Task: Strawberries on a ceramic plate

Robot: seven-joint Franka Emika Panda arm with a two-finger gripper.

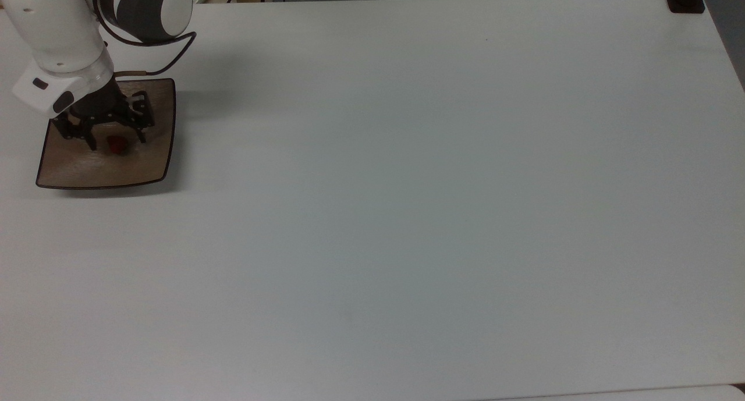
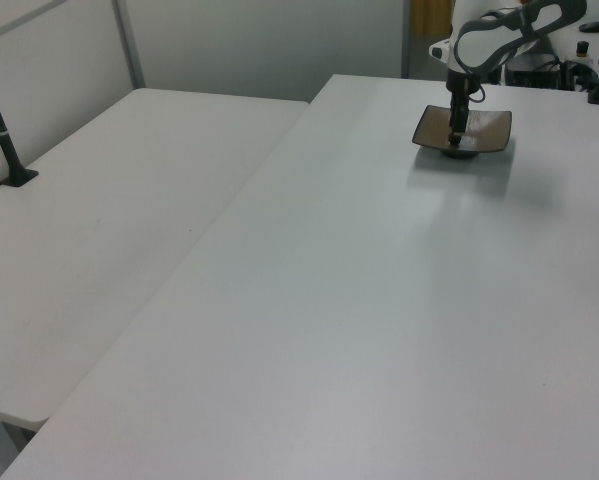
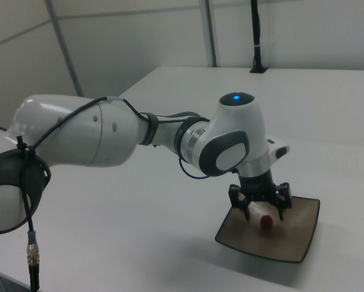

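A small dark-red strawberry (image 1: pixel 117 144) (image 3: pixel 266 221) lies on the square tan-brown ceramic plate (image 1: pixel 145 162) (image 3: pixel 297 234) (image 2: pixel 484 135) at the top view's far left. My gripper (image 1: pixel 116 141) (image 3: pixel 264 214) (image 2: pixel 457 130) hangs low over the plate, open, with one finger on each side of the berry and a gap between each finger and the fruit. In the right view the berry rests on the plate surface between the spread fingertips (image 3: pixel 245 214).
The white table (image 1: pixel 407 215) stretches wide to the top view's right. A black post base (image 1: pixel 685 0) sits at the top view's far right corner. A second white table (image 2: pixel 99 230) adjoins at the left view's left, with a black post (image 2: pixel 4 140).
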